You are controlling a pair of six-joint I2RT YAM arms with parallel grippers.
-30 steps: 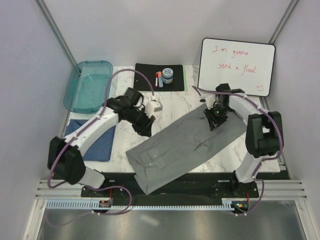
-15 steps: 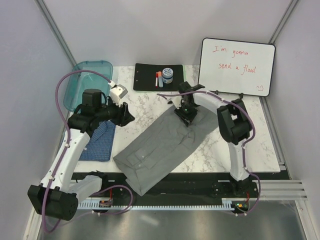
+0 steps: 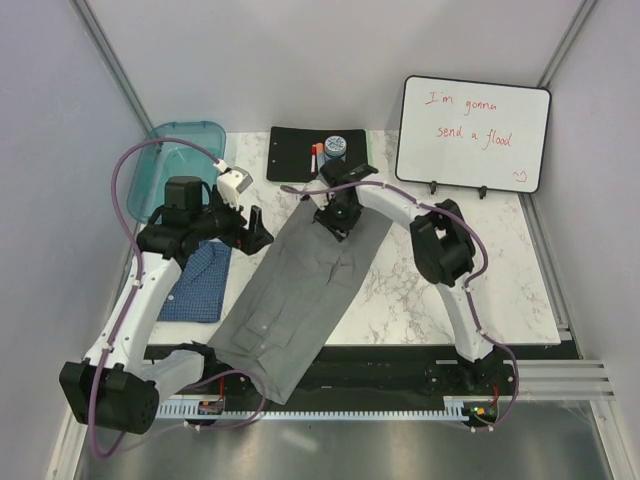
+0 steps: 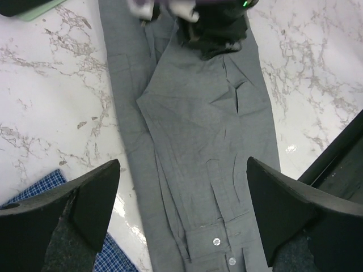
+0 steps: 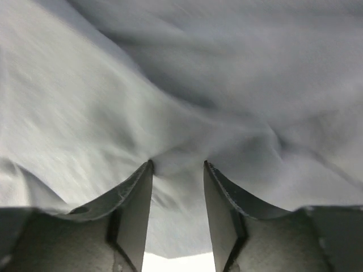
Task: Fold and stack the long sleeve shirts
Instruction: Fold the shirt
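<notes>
Top external view: 1 grey shirt [image 3: 300, 290] lies stretched diagonally across the marble table [image 3: 400, 290], its near end draped over the edge. The right gripper [image 3: 338, 222] is partly open over its far end. The left gripper [image 3: 257, 228] hovers spread wide, holding nothing, near the folded blue shirt [image 3: 200, 285].

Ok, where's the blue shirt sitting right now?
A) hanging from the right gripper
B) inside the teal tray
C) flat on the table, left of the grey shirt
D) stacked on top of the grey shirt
C: the blue shirt lies on the table beside the grey shirt, with a strip of bare marble between them, and outside the tray.
</notes>
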